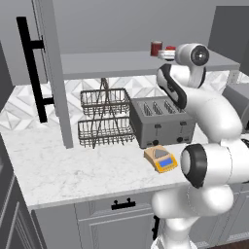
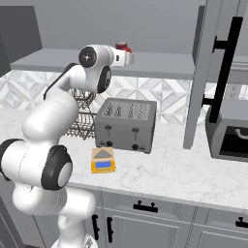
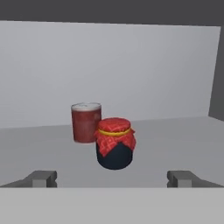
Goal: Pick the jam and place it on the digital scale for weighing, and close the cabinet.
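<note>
Grey cabinet (image 1: 53,73) hangs open with its door swung out at nine o'clock, and the arm reaches onto its shelf (image 2: 155,65), so the pick is the step in hand. Below at six o'clock, in front of the toaster (image 1: 160,119), lies the scale (image 1: 160,158), with nothing on it yet. Smallest, the jam (image 3: 114,143) stands upright, long axis vertical and lid up, on the shelf with a can (image 3: 85,122) just behind at ten o'clock; the gripper (image 3: 114,178) is spread wide and holds nothing, so I judge it must advance straight until the fingers flank the jar, then close.
</note>
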